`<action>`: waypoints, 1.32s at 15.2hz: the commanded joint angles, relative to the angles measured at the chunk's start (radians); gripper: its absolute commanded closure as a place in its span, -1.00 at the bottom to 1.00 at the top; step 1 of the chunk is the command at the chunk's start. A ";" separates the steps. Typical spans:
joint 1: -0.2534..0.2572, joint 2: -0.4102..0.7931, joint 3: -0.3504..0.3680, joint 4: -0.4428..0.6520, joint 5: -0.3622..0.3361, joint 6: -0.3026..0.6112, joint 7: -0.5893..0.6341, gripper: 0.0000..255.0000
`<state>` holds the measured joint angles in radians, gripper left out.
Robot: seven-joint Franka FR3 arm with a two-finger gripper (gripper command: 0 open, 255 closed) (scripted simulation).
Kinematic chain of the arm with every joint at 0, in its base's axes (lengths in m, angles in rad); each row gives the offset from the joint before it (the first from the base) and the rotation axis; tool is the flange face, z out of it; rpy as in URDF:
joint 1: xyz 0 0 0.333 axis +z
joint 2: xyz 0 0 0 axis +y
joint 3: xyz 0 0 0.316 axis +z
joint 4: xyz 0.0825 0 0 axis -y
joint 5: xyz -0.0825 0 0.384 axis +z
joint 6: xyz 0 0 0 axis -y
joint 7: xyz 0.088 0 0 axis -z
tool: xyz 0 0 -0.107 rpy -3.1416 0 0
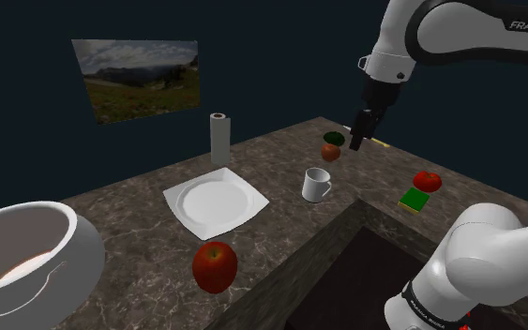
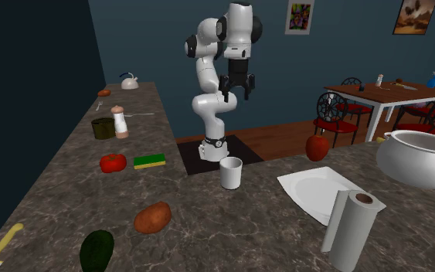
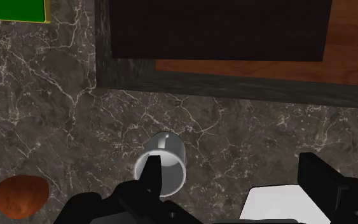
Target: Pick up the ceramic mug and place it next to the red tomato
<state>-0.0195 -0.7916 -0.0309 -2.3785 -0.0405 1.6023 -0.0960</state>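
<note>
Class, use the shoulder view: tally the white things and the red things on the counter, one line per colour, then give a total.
White: 4 (pot, plate, mug, paper roll)
Red: 2 (apple, tomato)
Total: 6

The dark marbled stone table (image 1: pixel 140 202) carries a white mug (image 1: pixel 316 185), a white square plate (image 1: pixel 215 202), a red apple (image 1: pixel 215 266), an upright paper towel roll (image 1: pixel 219 139), a big white pot (image 1: pixel 27 258), and a red tomato (image 1: pixel 428 181) just beside a green sponge (image 1: pixel 414 199).
</note>
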 commanded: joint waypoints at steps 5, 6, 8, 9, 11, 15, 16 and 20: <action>-0.011 0.099 -0.054 -0.030 -0.018 0.108 -0.051 -1.00; -0.013 0.127 -0.067 -0.034 -0.021 0.135 -0.064 -1.00; -0.018 0.186 -0.094 -0.038 -0.026 0.188 -0.091 -1.00; -0.019 0.217 -0.107 -0.038 -0.027 0.214 -0.104 -1.00; -0.022 0.283 -0.132 -0.034 -0.028 0.265 -0.132 -1.00; -0.025 0.425 -0.181 -0.011 -0.018 0.361 -0.191 -1.00; -0.025 0.463 -0.192 -0.002 -0.012 0.383 -0.206 -1.00; -0.027 0.619 -0.233 0.047 0.022 0.463 -0.274 -1.00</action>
<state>-0.0472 -0.2130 -0.2554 -2.3420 -0.0291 2.0421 -0.3551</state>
